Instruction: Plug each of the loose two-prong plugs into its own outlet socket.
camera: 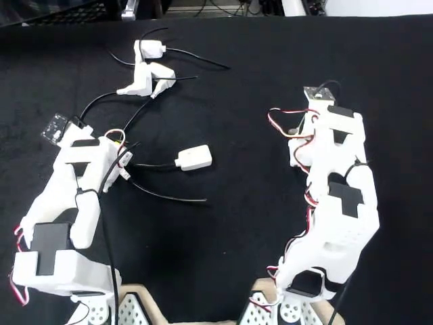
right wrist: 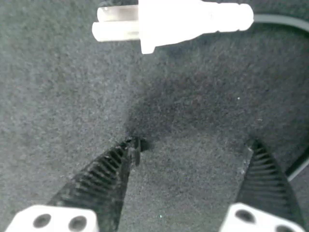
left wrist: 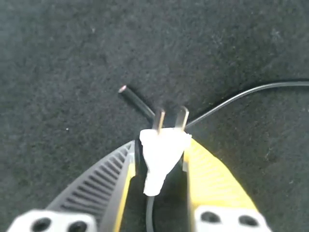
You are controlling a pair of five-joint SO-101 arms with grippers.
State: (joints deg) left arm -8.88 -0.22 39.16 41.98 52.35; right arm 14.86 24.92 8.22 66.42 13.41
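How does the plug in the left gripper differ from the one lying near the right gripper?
The left plug is between the closing fingers of the left gripper; the loose plug lies on the black cloth, apart from the open right gripper. The left plug's prongs point straight out from its gripper; the loose plug lies crosswise ahead of the right gripper. Both are white, two-pronged, with dark cords.

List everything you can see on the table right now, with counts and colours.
left plug: one, white, metal prongs, in the left gripper.
loose plug: one, white, lying before the right gripper.
socket block: one, white, black cord, centre of the cloth.
connector cluster: about three pieces, white, far side, left.
stray cable: one, black, near the socket block.
cloth: one, black, under everything.
left gripper: one, yellow and grey, closing on the left plug.
right gripper: one, black, open.
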